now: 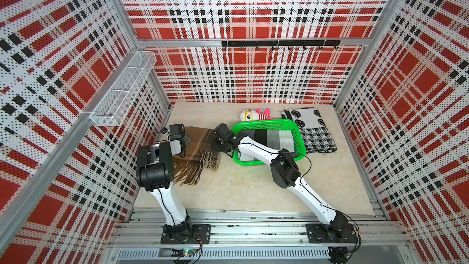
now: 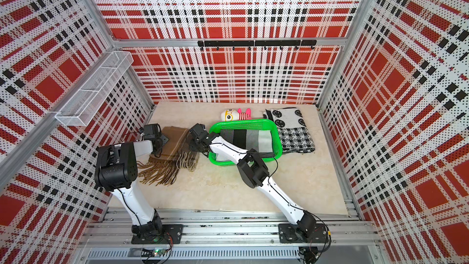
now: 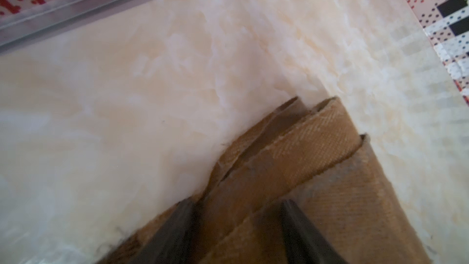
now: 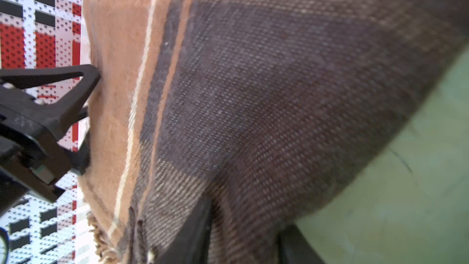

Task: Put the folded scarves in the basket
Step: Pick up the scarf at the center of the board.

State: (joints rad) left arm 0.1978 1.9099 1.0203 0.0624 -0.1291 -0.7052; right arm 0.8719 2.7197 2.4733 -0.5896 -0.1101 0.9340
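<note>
The folded scarf [image 1: 200, 143] [image 2: 175, 144] is brown with tan stripes and fringed ends, and lies on the marble table just left of the green basket [image 1: 264, 123] [image 2: 241, 122]. My left gripper [image 1: 184, 140] [image 3: 241, 224] is closing on the scarf's left edge [image 3: 330, 153], with cloth between its fingers. From the right wrist view, the left gripper [image 4: 86, 118] straddles that edge. At the edge nearest the basket, my right gripper [image 1: 218, 146] [image 4: 243, 224] is closing on a bunched fold, and the scarf [image 4: 253, 85] tents up over it.
A grey, black and white striped scarf [image 1: 269, 138] lies inside the basket. A black-and-white patterned scarf [image 1: 314, 133] lies right of it, with a plush toy [image 1: 253, 115] behind. A white wire rack [image 1: 121, 92] hangs on the left wall, and a hook rail [image 1: 279, 43] on the back wall.
</note>
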